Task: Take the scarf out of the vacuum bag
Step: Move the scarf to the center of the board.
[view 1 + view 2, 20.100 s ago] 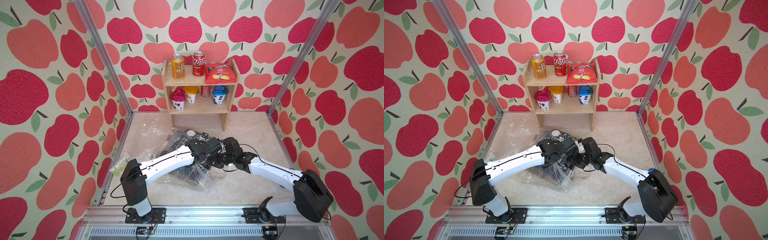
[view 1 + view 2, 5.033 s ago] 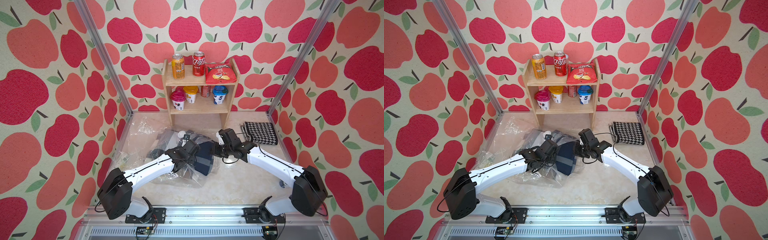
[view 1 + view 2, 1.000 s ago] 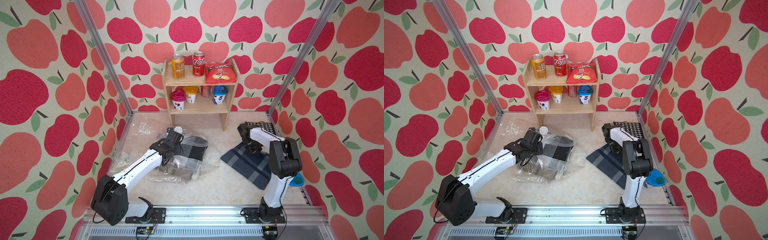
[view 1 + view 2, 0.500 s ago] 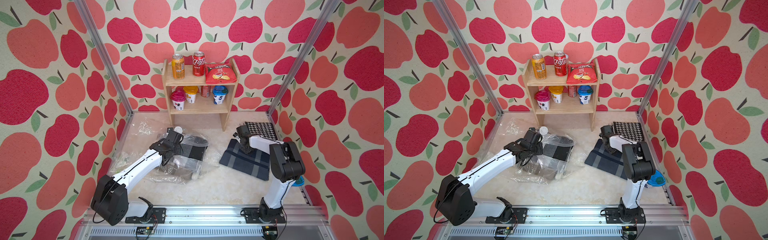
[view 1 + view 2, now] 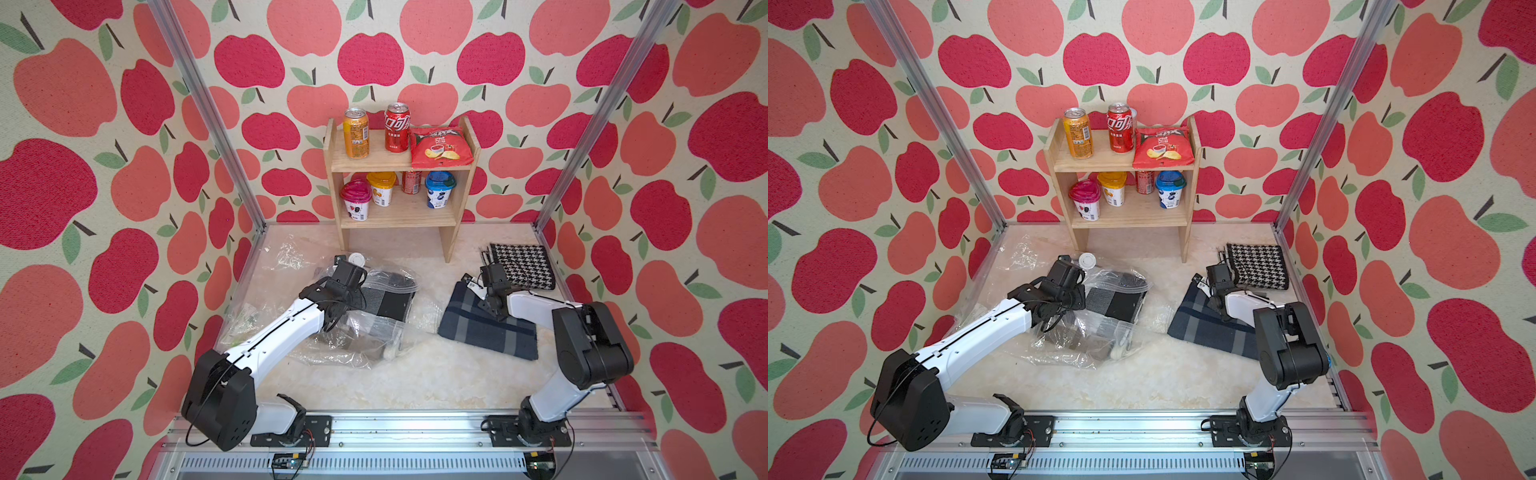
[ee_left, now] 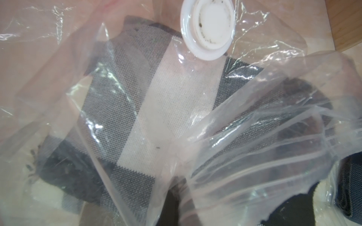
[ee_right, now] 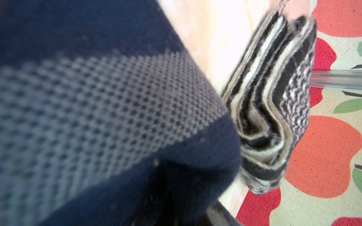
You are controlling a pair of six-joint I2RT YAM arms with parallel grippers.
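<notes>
Top views: vacuum bag (image 5: pixel 374 332) lies crumpled centre-left of frame, round white valve cap (image 5: pixel 356 259) at its upper edge. Left gripper (image 5: pixel 351 272) is closed, pinching bag plastic just below the cap. Grey-black scarf (image 5: pixel 386 301) is inside the bag. Navy plaid scarf (image 5: pixel 478 328) lies fully out on the table (image 5: pixel 415 382), right of centre, with the right gripper (image 5: pixel 488 282) clamped on its upper corner. Houndstooth scarf (image 5: pixel 523 264) sits folded at the right edge, also out. Same layout in both top views: bag (image 5: pixel 1100 332), navy (image 5: pixel 1208 328), houndstooth (image 5: pixel 1258 266)

Left wrist: plastic bunches into the closed jaws, the cap (image 6: pixel 209 29) is beyond them, and grey weave (image 6: pixel 137 109) shows under the film, so it is not out yet

Right wrist: navy fabric (image 7: pixel 98 97) rises right up to the camera and looks held. Houndstooth folds (image 7: pixel 274 97) are just beside it, and I can't tell if they touch

Progress, judged: two scarves out, one left in the bag. The navy one needs letting go

Counts: scarves 3, vacuum bag 1, valve cap 1, smaller clear bag (image 5: pixel 249 311) 1, shelf (image 5: pixel 399 220) 1, arms 2
</notes>
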